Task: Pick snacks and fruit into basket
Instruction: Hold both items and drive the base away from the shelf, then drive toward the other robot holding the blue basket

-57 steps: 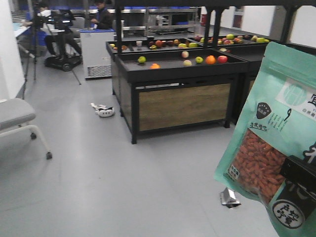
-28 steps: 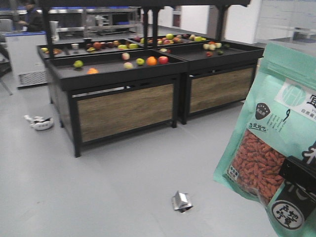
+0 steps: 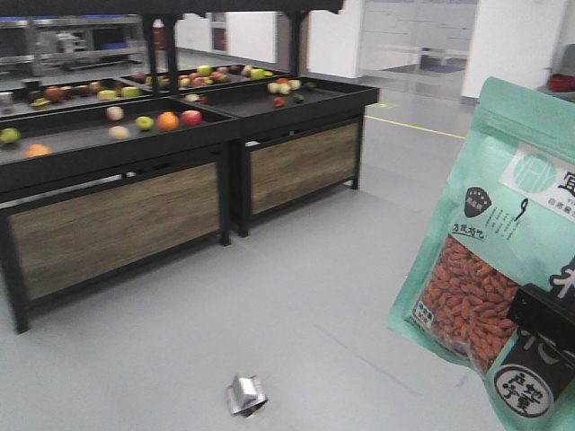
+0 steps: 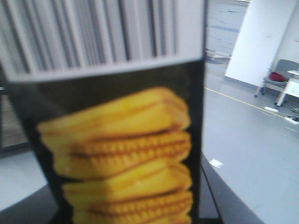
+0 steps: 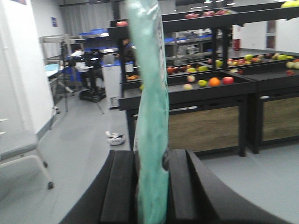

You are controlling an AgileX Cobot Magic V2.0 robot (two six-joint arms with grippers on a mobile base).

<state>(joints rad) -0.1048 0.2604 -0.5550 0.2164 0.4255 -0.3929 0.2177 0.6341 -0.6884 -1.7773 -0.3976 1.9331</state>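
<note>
Front view: the fruit stands (image 3: 108, 180) have swung over to ten o'clock and the silver scrap (image 3: 244, 395) on the floor to six, so the base is turning. The snacks (image 3: 499, 233) hang unmoved at four o'clock, pinched low down by a black jaw.

Left wrist: a biscuit pack (image 4: 121, 140) fills the frame. The left arm's jaws are hidden behind it, so I cannot tell their grip.

Right wrist: the right gripper (image 5: 150, 182) is clamped flat on the pouch, which stands edge-on towards twelve.

No basket in any view. We're in transit, I'd say, with the drop-off yet to come.

Mint-green snacks pouch (image 3: 503, 269) of red berries, upright, clamped in right tool (image 5: 150, 184).
</note>
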